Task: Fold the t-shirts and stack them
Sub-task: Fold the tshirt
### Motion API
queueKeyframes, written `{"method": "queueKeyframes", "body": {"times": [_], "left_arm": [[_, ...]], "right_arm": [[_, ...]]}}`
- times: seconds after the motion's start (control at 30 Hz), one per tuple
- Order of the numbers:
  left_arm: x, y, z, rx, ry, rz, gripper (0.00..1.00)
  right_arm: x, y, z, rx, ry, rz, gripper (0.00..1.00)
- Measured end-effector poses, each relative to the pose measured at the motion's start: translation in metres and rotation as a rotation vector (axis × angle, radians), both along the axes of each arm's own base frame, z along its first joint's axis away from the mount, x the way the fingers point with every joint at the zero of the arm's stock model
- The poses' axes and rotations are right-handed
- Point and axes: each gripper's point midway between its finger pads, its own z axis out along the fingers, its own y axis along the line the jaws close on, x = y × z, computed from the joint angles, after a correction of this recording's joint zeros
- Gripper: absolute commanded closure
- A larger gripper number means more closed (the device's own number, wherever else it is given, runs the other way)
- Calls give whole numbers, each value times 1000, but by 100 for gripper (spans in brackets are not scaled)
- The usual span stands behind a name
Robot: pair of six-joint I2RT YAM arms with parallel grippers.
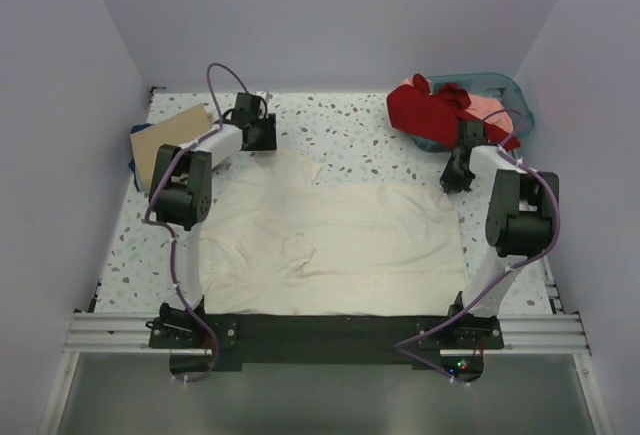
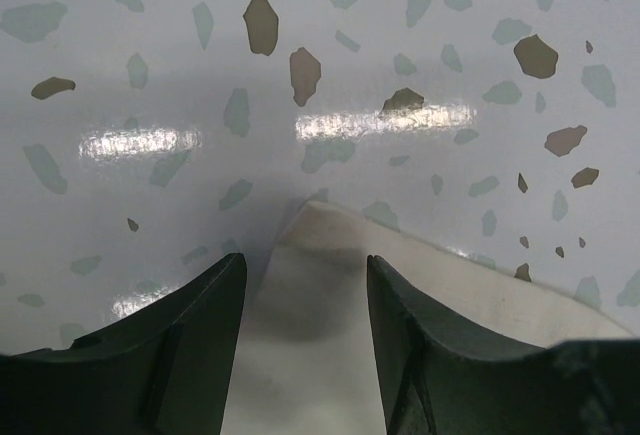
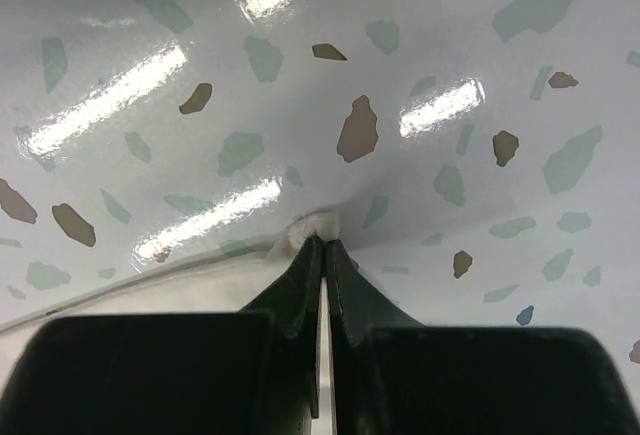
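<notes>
Two far corners of the cream t-shirt [image 1: 330, 240] are the working points; the garment lies spread flat across the middle of the bench [image 1: 350, 125]. At the far right corner the right fingers [image 3: 300, 295] are closed, with a small bunch of cream cloth pinched at their tips. At the far left corner the left fingers [image 2: 190, 350] stand apart, straddling the corner without clamping it; the cloth lies flat between them. Step in hand, as I judge it: secure both far corners for the first fold. To do it well, seat the left corner well inside the fingers before closing, since a grip on the very edge may slip. Raise both corners level and together so the fold runs straight. The tan t-shirt [image 1: 170, 140] lies far left; the red t-shirt [image 1: 425, 105] and salmon-pink t-shirt [image 1: 492, 107] spill from the teal basket [image 1: 518, 95] far right
</notes>
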Motion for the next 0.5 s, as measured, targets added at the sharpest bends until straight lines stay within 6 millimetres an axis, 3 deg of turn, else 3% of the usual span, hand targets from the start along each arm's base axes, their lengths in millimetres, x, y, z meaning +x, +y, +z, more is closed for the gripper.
{"method": "queueKeyframes", "body": {"times": [0.27,0.5], "left_arm": [[19,-2,-2,14,-44,-21,47],[31,-6,-3,13,-78,-38,62]], "right_arm": [[-1,0,0,2,4,1,100],[-2,1,0,3,6,1,100]]}}
